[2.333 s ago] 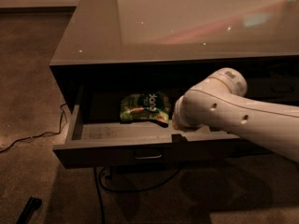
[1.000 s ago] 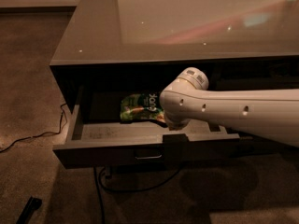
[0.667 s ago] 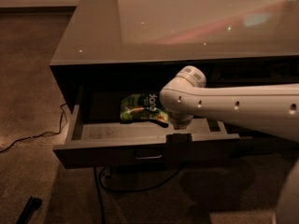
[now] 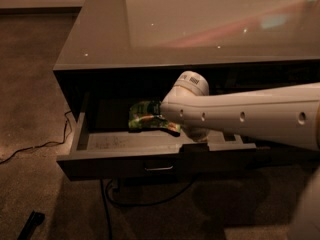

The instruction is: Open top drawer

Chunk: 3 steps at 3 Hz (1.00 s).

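The top drawer (image 4: pixel 110 166) stands pulled out under the glossy counter top (image 4: pixel 200 29). It has a dark front, a small metal pull (image 4: pixel 159 168) and a light grey floor (image 4: pixel 112 141). A green snack bag (image 4: pixel 144 115) lies inside towards the back. My white arm (image 4: pixel 250 119) reaches in from the right across the drawer's right part. My gripper (image 4: pixel 196 133) is at the arm's end, at the drawer's front edge, mostly hidden by the arm, just right of the pull.
A dark cable (image 4: pixel 35 146) runs over the carpet at the left, and another cable (image 4: pixel 150 199) hangs below the drawer. A small dark object (image 4: pixel 31 224) lies on the floor at the bottom left. The cabinet's dark front goes on to the right.
My arm has swung left over the open drawer and now covers the bag's right end. The drawer and the bag have not moved.
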### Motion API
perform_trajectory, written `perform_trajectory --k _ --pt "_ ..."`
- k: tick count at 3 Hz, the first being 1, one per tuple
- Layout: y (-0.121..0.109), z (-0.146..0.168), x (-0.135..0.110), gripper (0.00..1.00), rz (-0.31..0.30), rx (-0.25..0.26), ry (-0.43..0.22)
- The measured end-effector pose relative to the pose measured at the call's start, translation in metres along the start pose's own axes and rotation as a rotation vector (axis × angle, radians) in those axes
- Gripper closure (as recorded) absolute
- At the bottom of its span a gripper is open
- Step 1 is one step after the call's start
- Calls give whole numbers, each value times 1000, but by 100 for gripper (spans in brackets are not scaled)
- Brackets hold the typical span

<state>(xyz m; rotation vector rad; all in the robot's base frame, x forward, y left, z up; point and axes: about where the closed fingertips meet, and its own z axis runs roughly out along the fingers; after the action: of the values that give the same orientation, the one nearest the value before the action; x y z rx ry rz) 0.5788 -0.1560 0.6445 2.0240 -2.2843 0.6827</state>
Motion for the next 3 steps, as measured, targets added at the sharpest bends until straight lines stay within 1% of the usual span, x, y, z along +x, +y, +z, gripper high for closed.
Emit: perform_trajectory --k 1,2,3 --pt "22 -28 16 100 24 22 63" --pt "44 -48 31 100 48 33 120" --pt "58 -47 39 100 63 6 113"
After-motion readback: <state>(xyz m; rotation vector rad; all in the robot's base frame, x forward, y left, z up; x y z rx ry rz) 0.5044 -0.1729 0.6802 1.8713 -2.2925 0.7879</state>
